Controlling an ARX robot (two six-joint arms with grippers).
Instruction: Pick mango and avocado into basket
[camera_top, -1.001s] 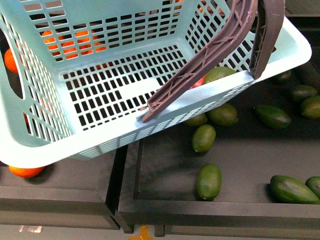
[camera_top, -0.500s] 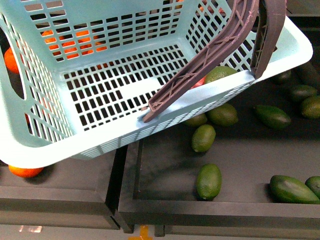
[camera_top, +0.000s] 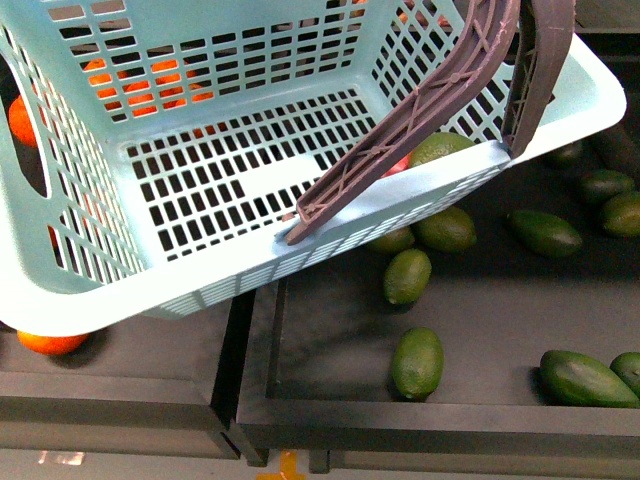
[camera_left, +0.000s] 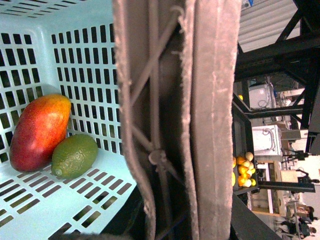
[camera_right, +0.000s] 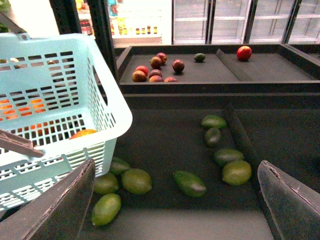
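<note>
**Turquoise basket holding mango and avocado**

Turquoise plastic basket (camera_top: 200, 270) fills the upper left of the front view, its brown-grey handles (camera_top: 430, 100) crossing at upper right. In the left wrist view, the mango (camera_left: 39, 131) and avocado (camera_left: 74, 155) lie touching at the left of the frame, against the basket's slotted wall. Left jaws: closed on the basket's handle. Right gripper (camera_right: 175, 200): jaws spread wide, holding nothing, above loose green fruit (camera_right: 190, 183) on the dark desk (camera_right: 165, 145).
</note>
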